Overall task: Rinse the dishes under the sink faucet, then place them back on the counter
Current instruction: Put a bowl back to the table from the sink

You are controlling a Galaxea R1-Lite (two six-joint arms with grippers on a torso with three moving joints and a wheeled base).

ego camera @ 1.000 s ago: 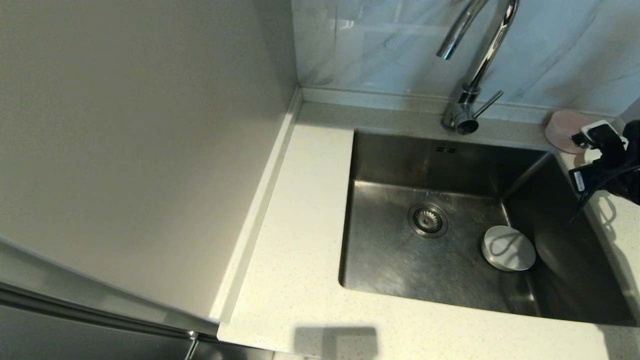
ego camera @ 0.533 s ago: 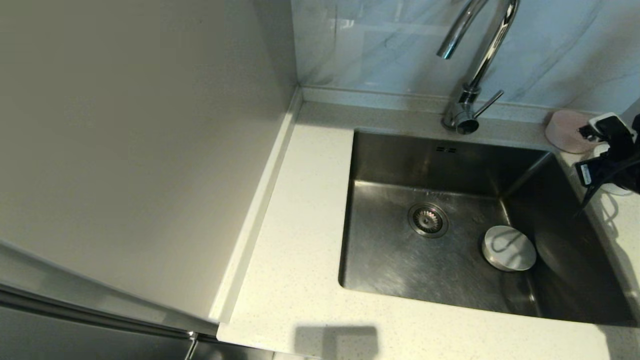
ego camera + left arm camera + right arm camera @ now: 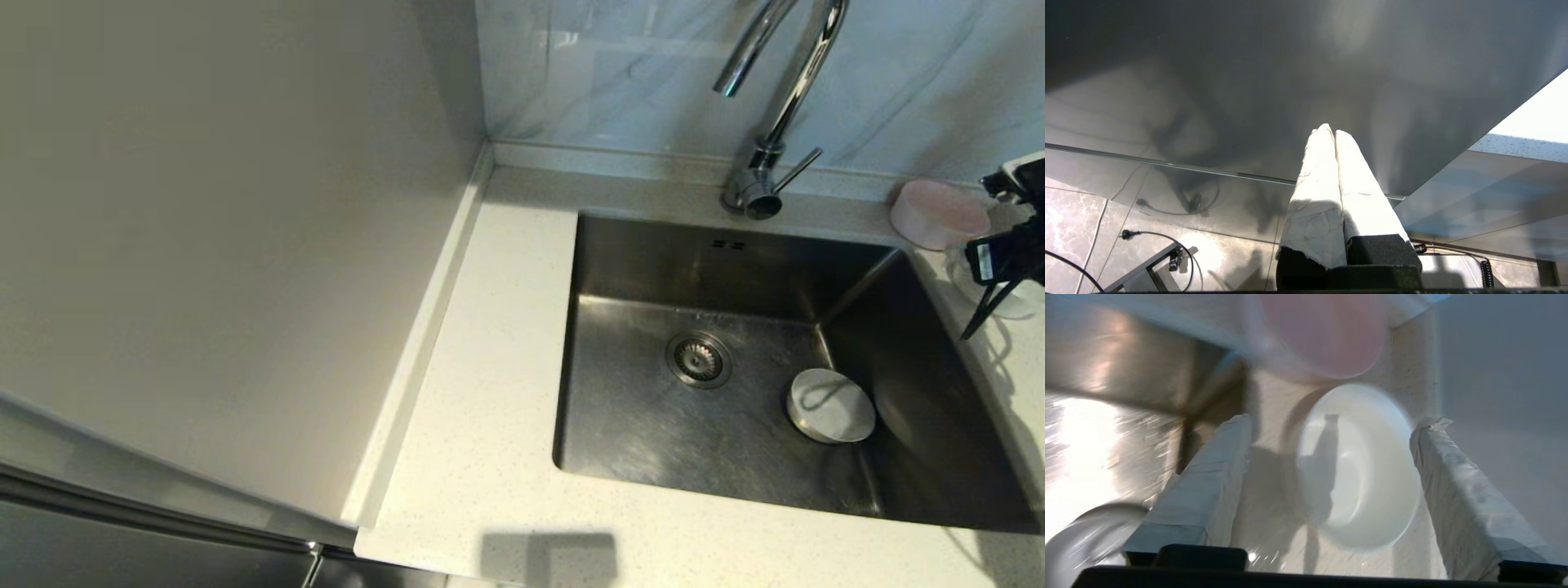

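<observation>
One white bowl (image 3: 831,406) lies in the steel sink (image 3: 645,269), right of the drain strainer. On the counter (image 3: 490,343) at the far right sit the pale pink bowl (image 3: 939,214) and, just nearer, a second white bowl (image 3: 1012,304), partly hidden by my right gripper (image 3: 1011,233). In the right wrist view that gripper (image 3: 1335,422) is open above the white bowl (image 3: 1359,465), a finger on either side of it and not touching; the pink bowl (image 3: 1327,330) is just beyond. The chrome faucet (image 3: 775,106) stands behind the sink. My left gripper (image 3: 1329,132) is shut and empty, parked low.
The marble-look backsplash and counter rim run behind the faucet. A tall grey panel (image 3: 229,245) walls off the left of the counter. The left wrist view faces a grey cabinet front (image 3: 1290,81), with floor tiles and cables below.
My right gripper has moved right and farther back, off the sink's right edge to above the white bowl on the counter, uncovering the pink bowl. The bowl in the sink stays put.
</observation>
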